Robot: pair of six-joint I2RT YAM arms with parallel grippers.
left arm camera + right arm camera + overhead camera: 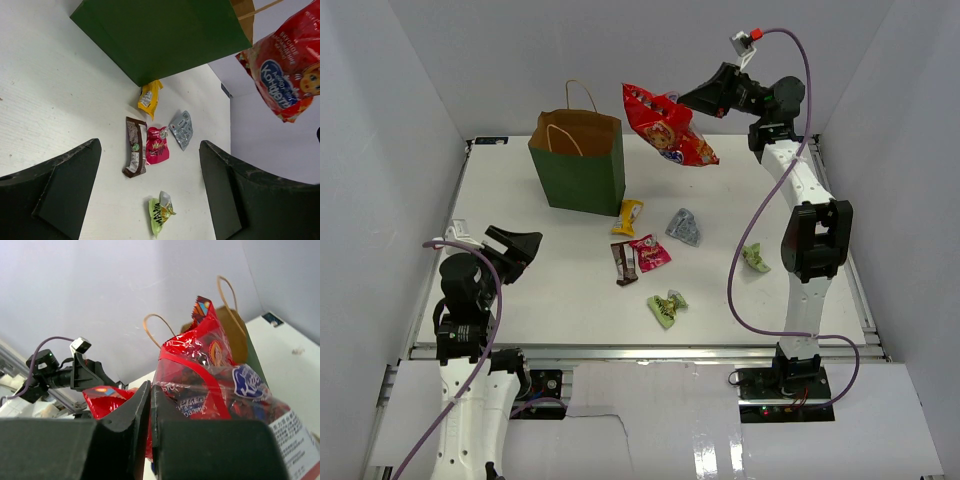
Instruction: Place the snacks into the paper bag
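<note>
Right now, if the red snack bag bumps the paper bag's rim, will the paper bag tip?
Quite possibly: the paper bag stands tall on a narrow base, nothing bracing it. Being thin paper, it probably slides on the smooth table too. The red snack bag hangs limp, so contact should be soft.

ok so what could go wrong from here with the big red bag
The red bag hangs from the right gripper by one pinched edge, so it might slip out before reaching the opening. It looks nearly as wide as the mouth of the paper bag and could snag on the rim. Nothing steadies the paper bag; the left gripper sits open and apart from it, so a snag could tip it.
</note>
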